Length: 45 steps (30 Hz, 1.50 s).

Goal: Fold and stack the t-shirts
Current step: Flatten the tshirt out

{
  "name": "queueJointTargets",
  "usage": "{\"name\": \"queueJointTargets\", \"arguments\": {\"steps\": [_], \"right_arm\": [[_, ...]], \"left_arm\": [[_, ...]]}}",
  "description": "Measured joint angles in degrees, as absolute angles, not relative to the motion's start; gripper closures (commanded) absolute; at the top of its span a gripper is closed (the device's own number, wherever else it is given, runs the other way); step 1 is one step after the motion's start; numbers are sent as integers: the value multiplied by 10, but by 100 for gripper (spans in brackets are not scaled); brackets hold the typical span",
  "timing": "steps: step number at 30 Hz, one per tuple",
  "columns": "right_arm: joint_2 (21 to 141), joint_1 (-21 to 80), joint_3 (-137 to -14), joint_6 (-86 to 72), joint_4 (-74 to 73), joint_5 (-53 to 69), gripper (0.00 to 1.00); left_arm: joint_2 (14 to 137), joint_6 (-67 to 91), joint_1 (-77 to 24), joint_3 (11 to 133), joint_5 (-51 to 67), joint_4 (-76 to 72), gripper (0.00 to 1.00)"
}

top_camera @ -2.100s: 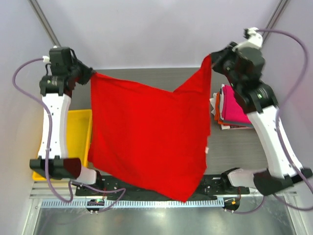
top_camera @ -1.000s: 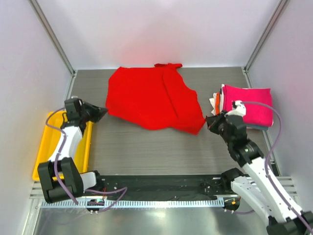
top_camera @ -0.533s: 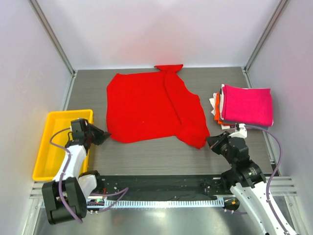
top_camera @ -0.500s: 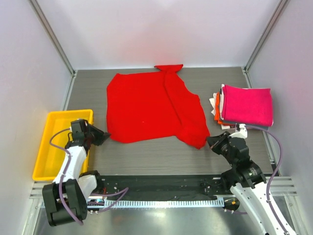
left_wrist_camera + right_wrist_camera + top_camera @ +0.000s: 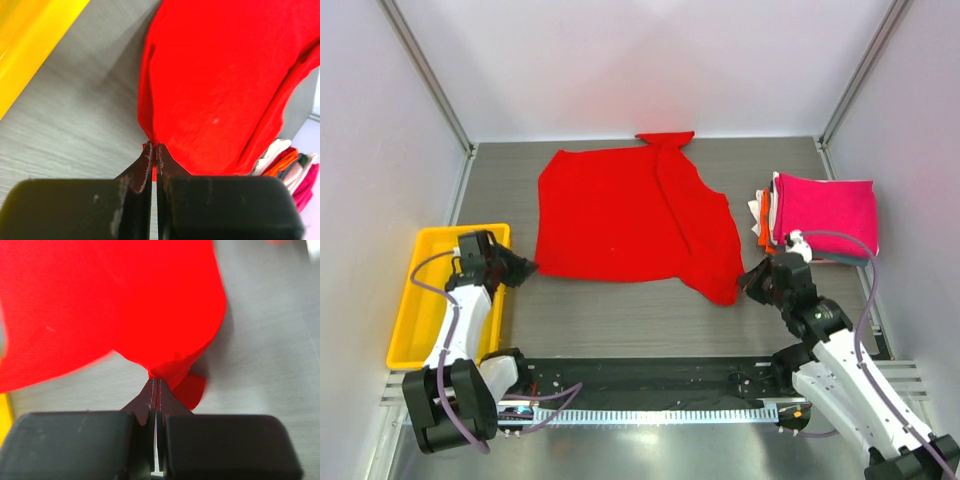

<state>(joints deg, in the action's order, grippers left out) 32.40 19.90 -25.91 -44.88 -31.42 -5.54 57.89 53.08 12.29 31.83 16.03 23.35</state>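
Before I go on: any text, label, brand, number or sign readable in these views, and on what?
None can be read in any view.
The red t-shirt is plain, with no print or tag showing.
The folded stack shows only solid colours, no lettering.
The yellow tray carries no visible marking.
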Motion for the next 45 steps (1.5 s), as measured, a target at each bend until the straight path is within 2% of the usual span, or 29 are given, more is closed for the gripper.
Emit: {"name": "queueJointTargets", "arguments": {"steps": [8, 15, 23, 26, 30, 36, 38, 41, 44, 45], "right_arm": [[443, 199, -568, -364, -293, -53, 99], [383, 199, -765, -300, -273, -36, 99], [303, 199, -966, -251, -248, -49, 99], [303, 199, -1015, -238, -221, -59, 99], [322, 199, -1007, -239, -211, -67, 99], [538, 199, -901, -263, -224, -87, 99], [619, 199, -897, -267, -243, -97, 99], [755, 195, -935, -271, -289, -98, 99], [881, 191, -1098, -273, -355, -79, 99], [926, 190, -1188, -273, -371, -72, 99]], "left_arm": [[581, 518, 126, 522, 176, 302, 100], [465, 519, 127, 719, 171, 357, 100], [372, 523, 127, 951, 99, 395, 100], [371, 523, 127, 982, 83, 380, 100], [398, 534, 127, 924, 96, 368, 100], [597, 565, 128, 714, 126, 329, 100], [653, 581, 128, 686, 130, 336, 100], [723, 600, 128, 719, 144, 342, 100], [788, 617, 128, 851, 155, 336, 100], [805, 622, 128, 906, 156, 327, 100]]}}
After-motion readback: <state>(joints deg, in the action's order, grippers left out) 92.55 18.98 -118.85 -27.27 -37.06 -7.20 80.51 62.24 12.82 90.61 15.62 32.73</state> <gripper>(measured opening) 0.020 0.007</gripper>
